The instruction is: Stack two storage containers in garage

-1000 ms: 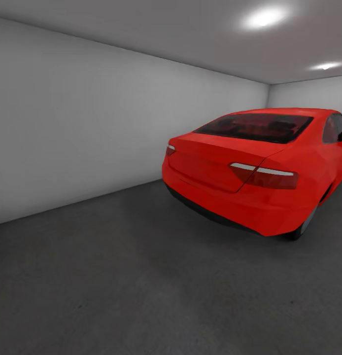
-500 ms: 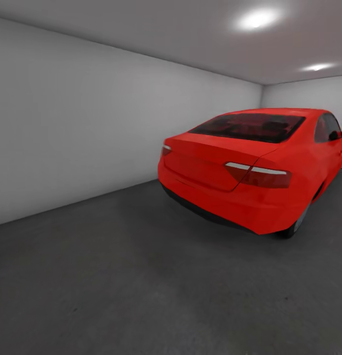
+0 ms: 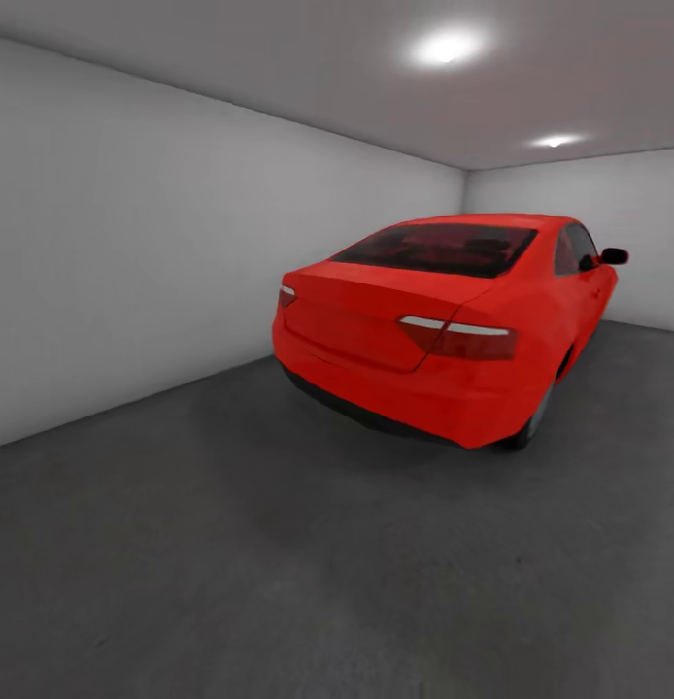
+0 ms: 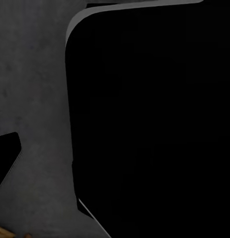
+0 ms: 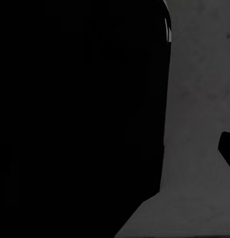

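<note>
**Spotter:** What's different from a second ago?

**Operator:** I'm in the garage, and the whole head picture has slid. The red car (image 3: 444,330) sat further right a second ago, with its far side cut off by the frame edge. Now it's nearer the middle, and I can see its door mirror and the back wall (image 3: 609,233) behind it. The ceiling spotlights (image 3: 446,46) shifted the same way. That's my camera turning to the right, not the car moving.

**Spotter:** So what does that get us?

**Operator:** More of the floor (image 3: 279,544) is in view to the right of the car, a wide bare stretch of dark grey concrete. I read it as scanning, either for a spot to set a container down or turning to head back.

**Spotter:** Where are the two storage containers?

**Operator:** I can't place them. Nothing orange-red and ribbed lies on the floor ahead of me. If one is already in this room, it's outside what I'm looking at.

**Spotter:** And the jaws?

**Operator:** I can't tell for either arm. Both wrist cameras look at the grey floor (image 4: 35,74) past a big black shape (image 4: 149,119), which I take to be part of the robot's own body, and the same on the right (image 5: 80,109). No fingers I can make out, so I won't guess wide or narrow.

**Spotter:** Carrying anything?

**Operator:** Nothing I can confirm. My judgement: we're in transit, and the stack isn't built.
</note>
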